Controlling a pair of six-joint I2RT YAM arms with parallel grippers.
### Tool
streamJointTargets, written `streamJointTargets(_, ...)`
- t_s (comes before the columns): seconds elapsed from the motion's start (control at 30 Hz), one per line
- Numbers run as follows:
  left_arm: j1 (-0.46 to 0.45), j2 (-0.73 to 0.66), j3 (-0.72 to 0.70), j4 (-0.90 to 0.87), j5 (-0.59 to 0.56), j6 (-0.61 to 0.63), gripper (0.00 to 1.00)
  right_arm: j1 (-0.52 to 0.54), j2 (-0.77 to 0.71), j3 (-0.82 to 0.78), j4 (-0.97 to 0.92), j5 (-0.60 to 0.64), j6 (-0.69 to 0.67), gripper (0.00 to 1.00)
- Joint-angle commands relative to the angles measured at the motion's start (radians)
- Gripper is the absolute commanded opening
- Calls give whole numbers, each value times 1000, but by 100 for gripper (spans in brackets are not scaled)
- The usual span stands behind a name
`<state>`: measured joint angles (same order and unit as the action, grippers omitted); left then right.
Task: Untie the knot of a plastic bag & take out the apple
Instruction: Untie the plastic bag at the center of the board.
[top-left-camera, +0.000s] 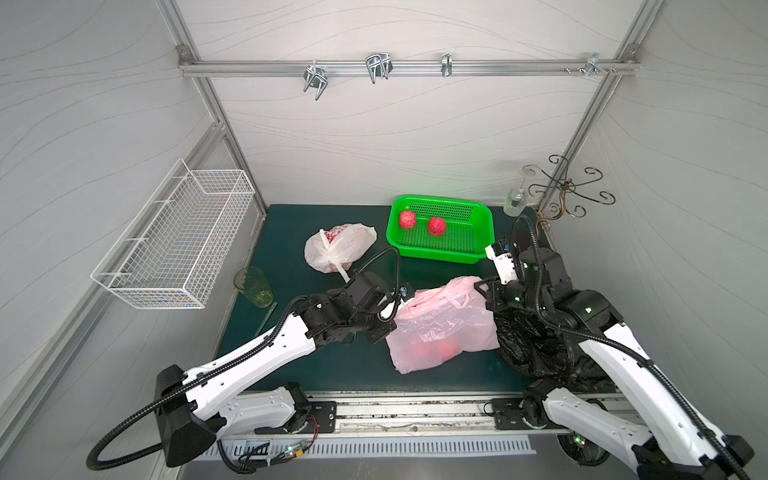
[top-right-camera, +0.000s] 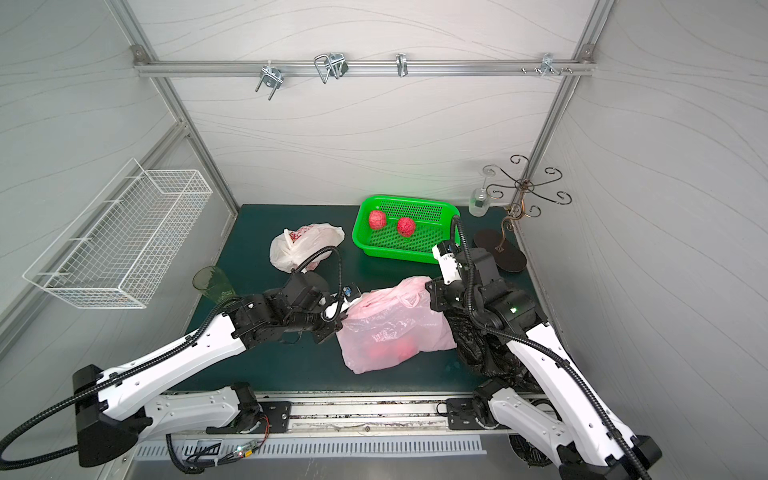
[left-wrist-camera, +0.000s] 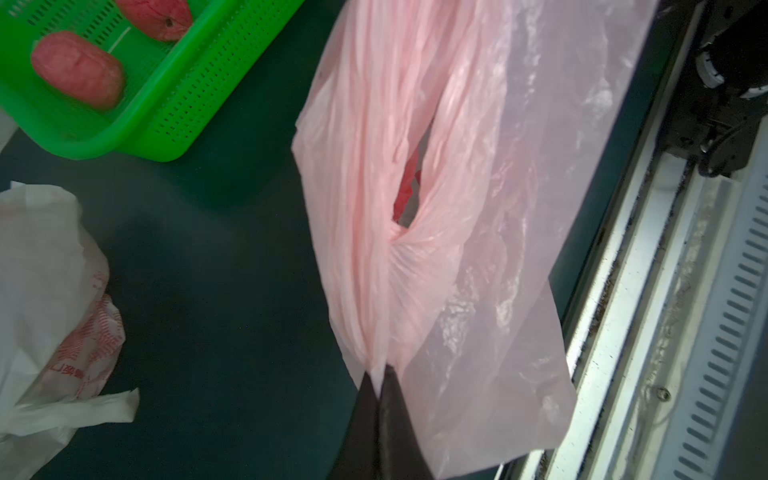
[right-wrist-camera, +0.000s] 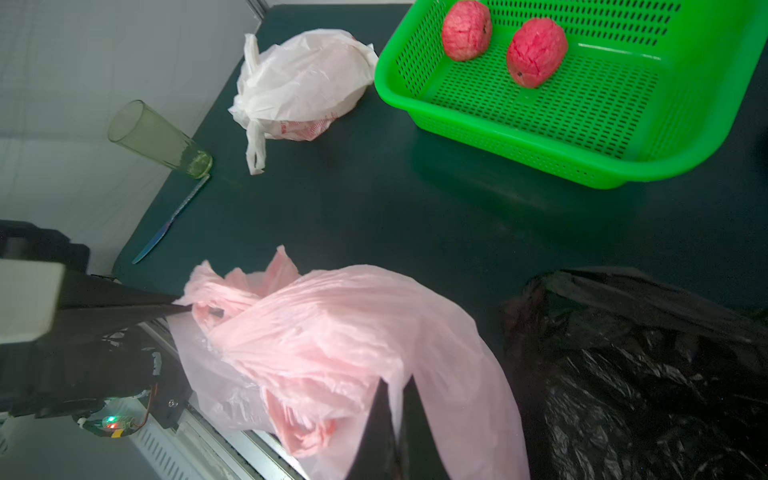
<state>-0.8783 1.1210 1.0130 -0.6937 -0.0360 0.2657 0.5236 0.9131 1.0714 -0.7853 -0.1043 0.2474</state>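
A pink plastic bag (top-left-camera: 444, 328) (top-right-camera: 395, 328) lies at the middle front of the dark table. Red apples (top-left-camera: 432, 349) (top-right-camera: 390, 349) show dimly through it. My left gripper (left-wrist-camera: 380, 374) (right-wrist-camera: 189, 307) is shut on the bunched plastic at the bag's left end. My right gripper (right-wrist-camera: 397, 382) is shut on a fold of the bag (right-wrist-camera: 332, 345) at its right side. Between the stretched handles a gap (left-wrist-camera: 405, 195) shows red inside the bag (left-wrist-camera: 457, 208). I cannot make out a knot clearly.
A green basket (top-left-camera: 478, 249) with two red fruits stands at the back right. A tied white bag (top-left-camera: 336, 249) lies at the back left, and a black bag (top-left-camera: 536, 349) under my right arm. A green glass (top-left-camera: 253, 286) and a knife (right-wrist-camera: 170, 220) are at the left edge.
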Motion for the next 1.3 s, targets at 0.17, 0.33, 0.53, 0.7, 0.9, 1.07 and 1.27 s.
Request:
streamJointTargets(0.17,55,45,81,35,-337,-5,0,-30,51,11,165,-69,46,8)
streamJointTargets(0.33,130,117,218,38,-286,17,0,-30,97,44,282,-156,46,11)
streamJointTargets(0.53,130,58,181,63,-199,-26,0,-28,81,-25,328,-318,42,7)
streamJointTargets(0.7,124,-103,-54,130,-104,-193,0,-25,-16,-188,265,-353,43,11)
streamJointTargets(0.9,44,-171,-164,87,-118,-399,30,-24,-175,-343,141,-265,76,22)
streamJointTargets(1.07,-18,-244,-185,35,-60,-516,54,46,-283,-334,93,-230,144,55)
streamJointTargets(1.27,-31,-374,-101,45,59,-476,73,208,-309,-183,-42,-103,89,67)
